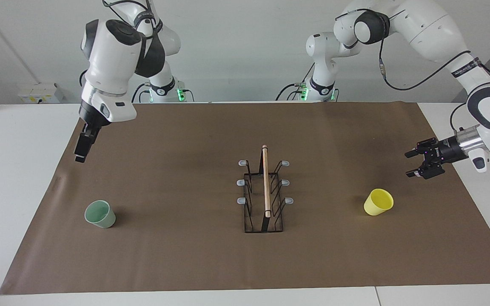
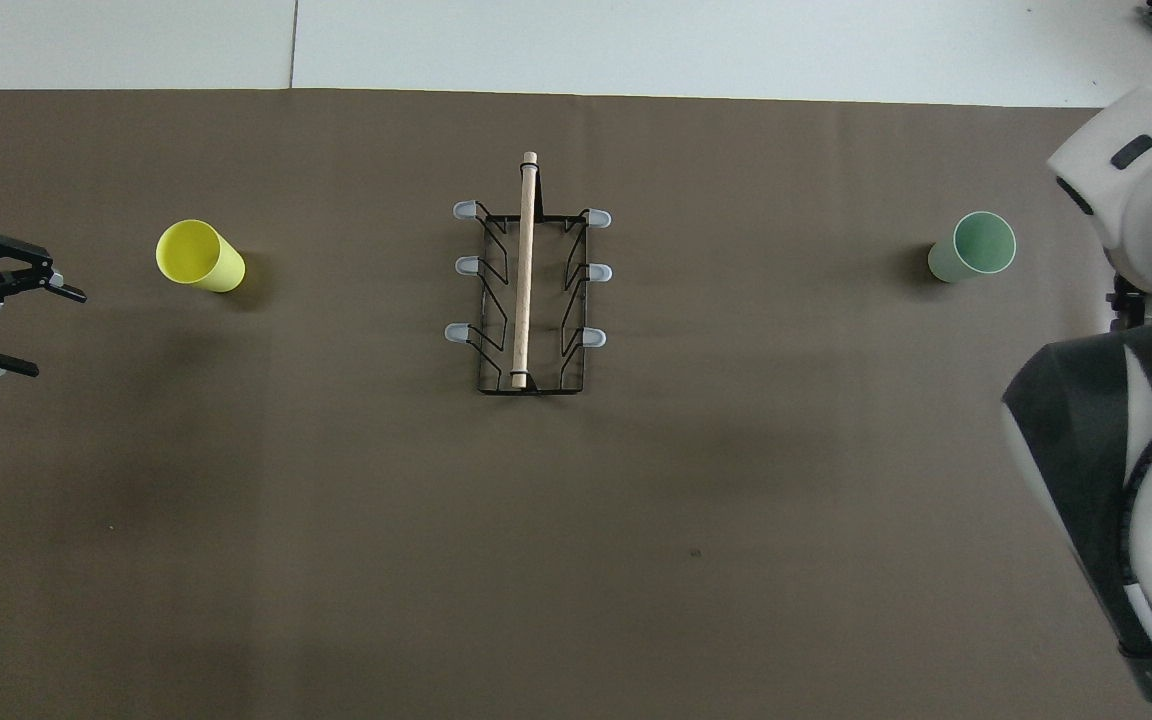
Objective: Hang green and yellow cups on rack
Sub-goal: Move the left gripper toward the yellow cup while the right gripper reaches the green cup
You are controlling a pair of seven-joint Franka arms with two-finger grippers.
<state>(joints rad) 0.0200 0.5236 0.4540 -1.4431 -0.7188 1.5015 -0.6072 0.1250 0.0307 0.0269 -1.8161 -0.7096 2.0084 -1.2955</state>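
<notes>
The black wire rack (image 1: 266,187) with a wooden rod on top stands mid-table, its grey-tipped prongs bare; it also shows in the overhead view (image 2: 526,270). The yellow cup (image 1: 378,202) (image 2: 198,256) stands mouth up toward the left arm's end. The mint green cup (image 1: 99,214) (image 2: 972,246) stands mouth up toward the right arm's end. My left gripper (image 1: 411,163) (image 2: 51,335) is open and empty, turned sideways over the mat's edge, apart from the yellow cup. My right gripper (image 1: 81,149) points down, raised over the mat's edge, well clear of the green cup.
A brown mat (image 1: 185,255) covers most of the white table (image 1: 15,170). Wide bare mat lies between the rack and each cup. A grey box (image 1: 41,92) sits by the wall near the right arm's end.
</notes>
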